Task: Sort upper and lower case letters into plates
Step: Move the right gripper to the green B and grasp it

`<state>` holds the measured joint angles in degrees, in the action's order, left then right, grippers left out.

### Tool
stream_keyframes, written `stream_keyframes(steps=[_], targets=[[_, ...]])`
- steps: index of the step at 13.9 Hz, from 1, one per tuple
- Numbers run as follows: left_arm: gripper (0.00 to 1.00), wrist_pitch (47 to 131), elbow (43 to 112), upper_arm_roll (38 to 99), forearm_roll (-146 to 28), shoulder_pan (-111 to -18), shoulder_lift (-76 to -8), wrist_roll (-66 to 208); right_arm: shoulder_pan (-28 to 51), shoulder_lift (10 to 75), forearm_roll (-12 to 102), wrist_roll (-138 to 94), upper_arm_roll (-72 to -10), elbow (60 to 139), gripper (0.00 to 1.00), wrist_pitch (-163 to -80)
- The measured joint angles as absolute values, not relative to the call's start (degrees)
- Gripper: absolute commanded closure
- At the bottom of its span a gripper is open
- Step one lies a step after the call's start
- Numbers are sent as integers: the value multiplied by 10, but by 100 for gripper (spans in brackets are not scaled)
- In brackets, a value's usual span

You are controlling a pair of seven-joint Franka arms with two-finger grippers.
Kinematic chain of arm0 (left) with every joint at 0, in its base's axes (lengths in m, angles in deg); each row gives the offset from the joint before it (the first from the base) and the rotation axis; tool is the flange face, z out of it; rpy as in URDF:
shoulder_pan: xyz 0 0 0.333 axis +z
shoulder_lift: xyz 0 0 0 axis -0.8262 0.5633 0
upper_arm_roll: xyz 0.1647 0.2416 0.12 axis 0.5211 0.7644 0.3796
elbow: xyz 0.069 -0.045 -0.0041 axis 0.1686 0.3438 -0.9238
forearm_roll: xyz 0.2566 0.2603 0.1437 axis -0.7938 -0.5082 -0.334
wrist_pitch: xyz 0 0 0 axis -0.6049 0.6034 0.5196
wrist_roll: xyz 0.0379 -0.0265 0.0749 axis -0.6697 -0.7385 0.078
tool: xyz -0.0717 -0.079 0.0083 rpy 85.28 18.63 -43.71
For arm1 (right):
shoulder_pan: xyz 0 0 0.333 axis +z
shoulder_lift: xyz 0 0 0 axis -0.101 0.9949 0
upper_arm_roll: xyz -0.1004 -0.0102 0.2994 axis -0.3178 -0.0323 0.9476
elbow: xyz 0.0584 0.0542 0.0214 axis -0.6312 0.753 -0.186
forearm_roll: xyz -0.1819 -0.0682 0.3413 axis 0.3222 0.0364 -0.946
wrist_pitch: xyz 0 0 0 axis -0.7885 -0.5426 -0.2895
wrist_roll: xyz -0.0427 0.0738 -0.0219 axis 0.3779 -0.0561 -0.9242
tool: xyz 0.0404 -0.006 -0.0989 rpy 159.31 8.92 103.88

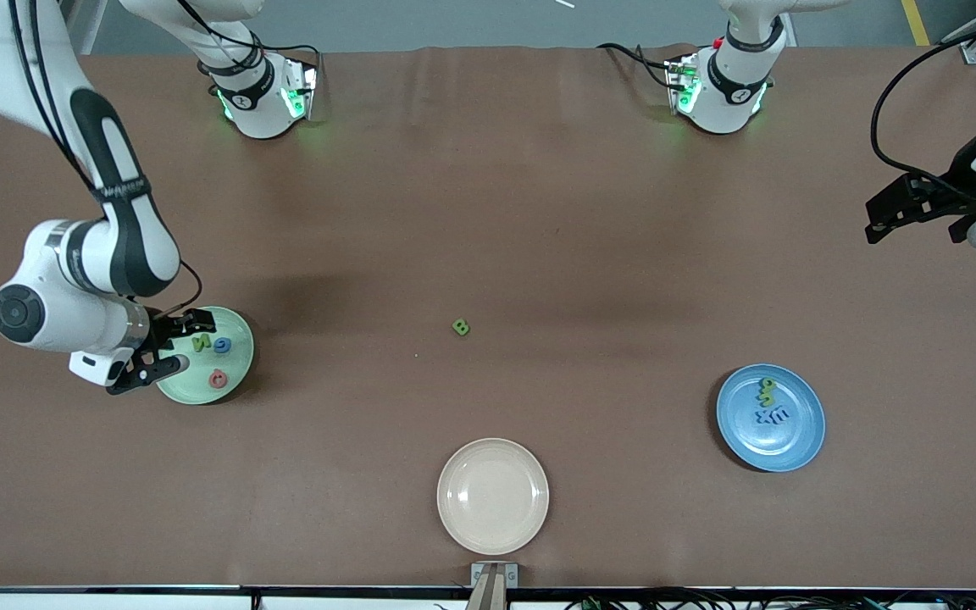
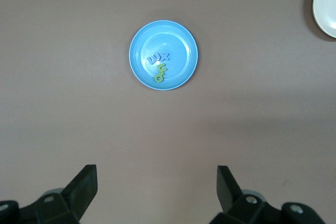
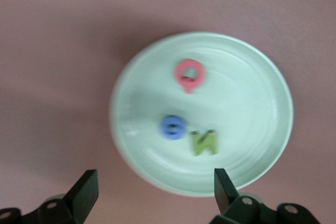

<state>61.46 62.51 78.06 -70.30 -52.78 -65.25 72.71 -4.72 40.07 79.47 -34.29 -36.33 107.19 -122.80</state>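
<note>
The pale mint plate (image 1: 236,364) lies toward the right arm's end of the table. It holds a green letter (image 1: 200,343), a blue letter (image 1: 222,344) and a pink-red letter (image 1: 218,379). My right gripper (image 1: 185,343) is open and empty over that plate's rim. The right wrist view shows the plate (image 3: 262,82) with the pink-red (image 3: 189,74), blue (image 3: 172,127) and green (image 3: 205,142) letters past my right gripper (image 3: 156,187). A green letter B (image 1: 460,327) lies alone mid-table. The blue plate (image 1: 795,442) holds green (image 1: 766,391) and blue letters (image 1: 772,416). My left gripper (image 1: 878,222) waits open and empty, high at the left arm's end.
A cream-beige plate (image 1: 493,496) lies empty near the table's front edge, nearer the camera than the letter B. The left wrist view shows the blue plate (image 2: 142,38) with its letters (image 2: 158,57), the cream plate's rim (image 2: 326,3), and my left gripper (image 2: 157,182).
</note>
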Motion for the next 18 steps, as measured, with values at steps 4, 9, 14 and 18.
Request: stream_keyframes(steps=[4,9,14,18], targets=[[0,614,625,781,-703,-528,-652,727,122,357,752,-4,-357,1066,0,-1220],[0,614,624,782,-703,-527,-653,727,294,406,736,343,-357,1044,0,-1331],[0,614,623,785,-703,-525,-654,727,342,548,740,468,-361,940,1,-1358],[0,614,623,786,-703,-524,-654,727,343,596,740,494,-366,892,6,-1360]])
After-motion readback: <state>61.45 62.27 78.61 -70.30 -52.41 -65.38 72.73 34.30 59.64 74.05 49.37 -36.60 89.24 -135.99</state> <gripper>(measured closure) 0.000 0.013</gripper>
